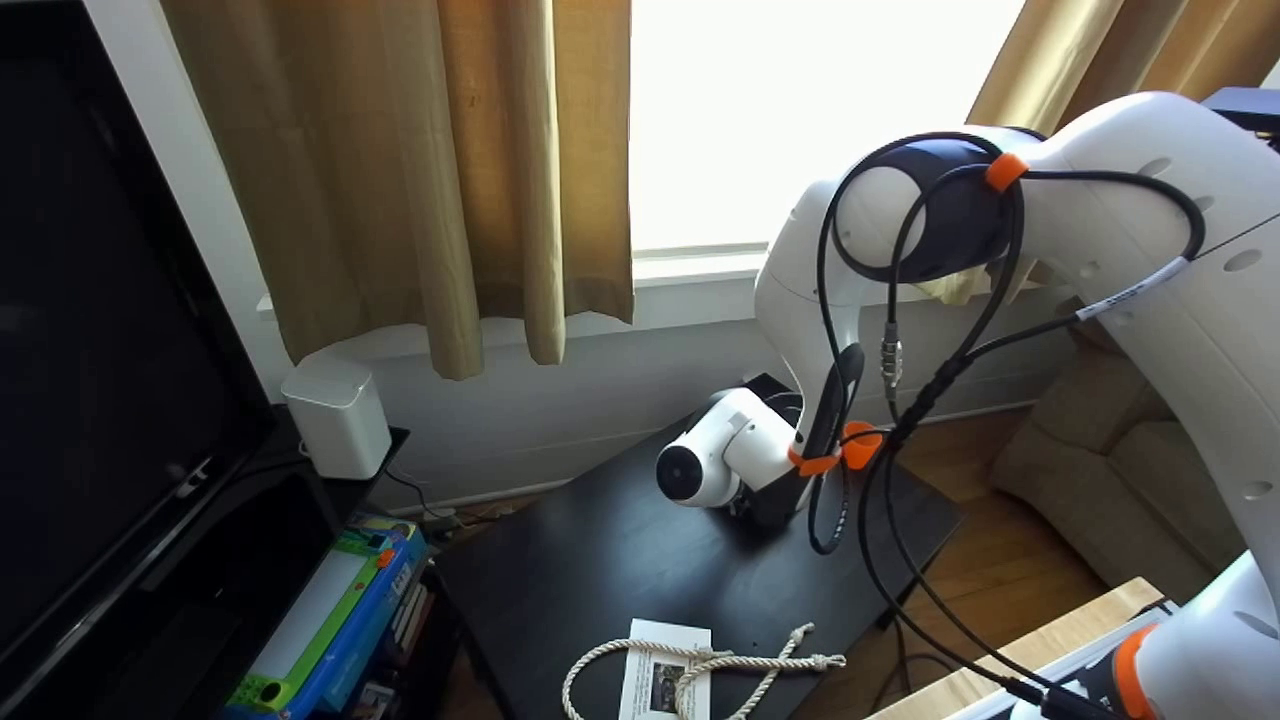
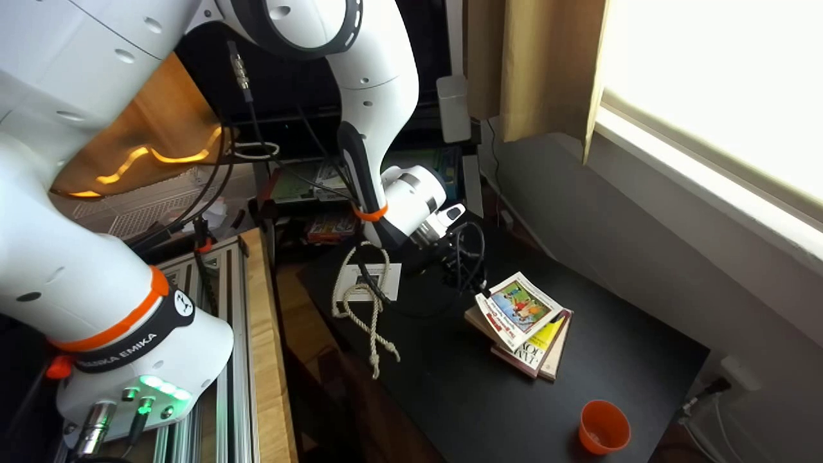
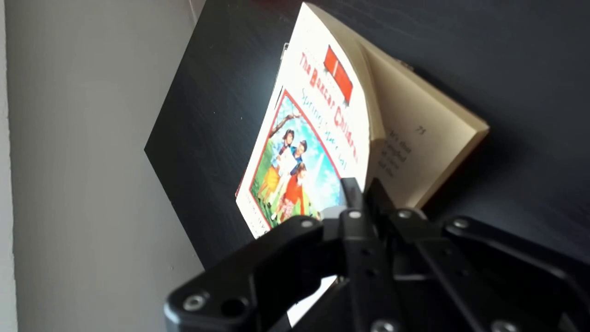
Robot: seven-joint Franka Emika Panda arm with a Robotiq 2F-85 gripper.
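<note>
in an exterior view, the white arm (image 2: 103, 257) rises at the far left beside a wood-edged bench (image 2: 265, 341) and reaches over a black table (image 2: 463, 399). next, at nine o'clock from the gripper (image 3: 365, 188), a knotted loop of rope (image 1: 770, 663) lies across a printed card (image 1: 660, 680) on the table; both exterior views show the pair. a white box (image 2: 454, 109) stands at twelve o'clock, well apart. the gripper itself hangs low over the table, its two dark fingers nearly together and clamped on the raised edge of a paperback (image 3: 318, 138). in the wrist view the front cover and some pages curl up between the tips, while a printed inner page shows between one and two o'clock from them. in an exterior view the paperback lies cover up at about four o'clock from the gripper, atop a stack of books (image 2: 546, 335), one of them yellow-covered. at about five o'clock from the stack, an orange cup (image 2: 604, 427) stands upright near the table's edge. farthest right, at two o'clock from the cup, a black plug (image 2: 717, 386) sits at a white fitting (image 2: 739, 373) low on the wall (image 2: 611, 218), below the white windowsill (image 2: 707, 183).
</note>
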